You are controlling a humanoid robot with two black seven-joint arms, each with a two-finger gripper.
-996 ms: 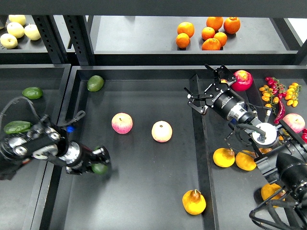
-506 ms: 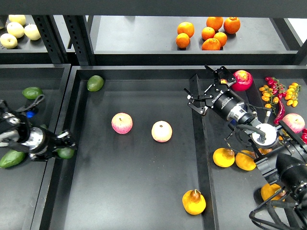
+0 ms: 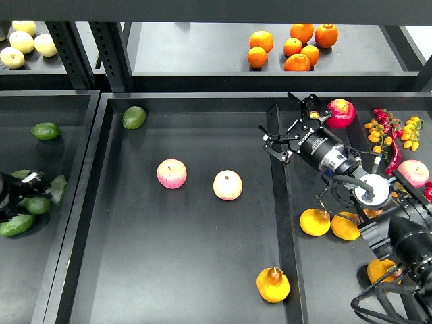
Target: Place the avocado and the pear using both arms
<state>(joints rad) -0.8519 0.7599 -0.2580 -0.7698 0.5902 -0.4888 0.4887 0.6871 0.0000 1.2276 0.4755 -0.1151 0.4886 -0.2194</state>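
Two pink-and-yellow apples (image 3: 171,173) sit apart in the middle of the centre tray (image 3: 202,270), with one lighter green avocado (image 3: 133,117) at its back left corner and the pear (image 3: 273,284) near its front right edge. Seven oranges (image 3: 297,46) lie on the upper shelf (image 3: 189,47).

The left gripper (image 3: 30,192) has pulled back to the left tray (image 3: 40,283) since half a second ago — it was at the tray divider then — and it is too dark among the green fruit to tell whether it grips anything. The avocado (image 3: 17,225) lies just below it, and another green avocado (image 3: 45,130) is farther back.

The right gripper (image 3: 290,128) has not moved, its fingers spread wide and empty over the right tray (image 3: 297,270). Faint white lettering on its body cannot be read.
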